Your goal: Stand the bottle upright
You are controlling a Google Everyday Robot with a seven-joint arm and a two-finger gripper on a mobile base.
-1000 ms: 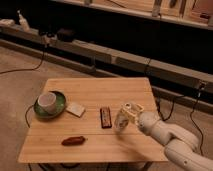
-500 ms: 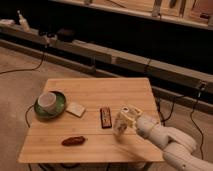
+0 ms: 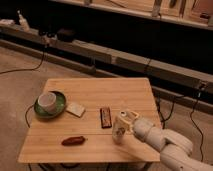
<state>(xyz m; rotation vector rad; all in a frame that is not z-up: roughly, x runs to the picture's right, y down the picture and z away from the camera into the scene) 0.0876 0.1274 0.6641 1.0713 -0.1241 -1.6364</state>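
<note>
A pale bottle (image 3: 118, 132) stands roughly upright on the wooden table (image 3: 95, 92), near its front right part. My gripper (image 3: 123, 120) comes in from the right on a white arm and is opening around the bottle's upper part. The bottle's base is at or just above the tabletop; I cannot tell whether it touches. The bottle's top is hidden by the gripper.
A dark rectangular bar (image 3: 105, 117) lies just left of the bottle. A reddish-brown item (image 3: 74, 141) lies near the front edge. A white bowl (image 3: 47, 101) sits on a green plate (image 3: 60, 104) at the left, with a pale square pad (image 3: 76, 109) beside it. Cables run along the floor.
My gripper has moved a little lower and towards the table's front with the bottle in it. Nothing else on the table has moved.
</note>
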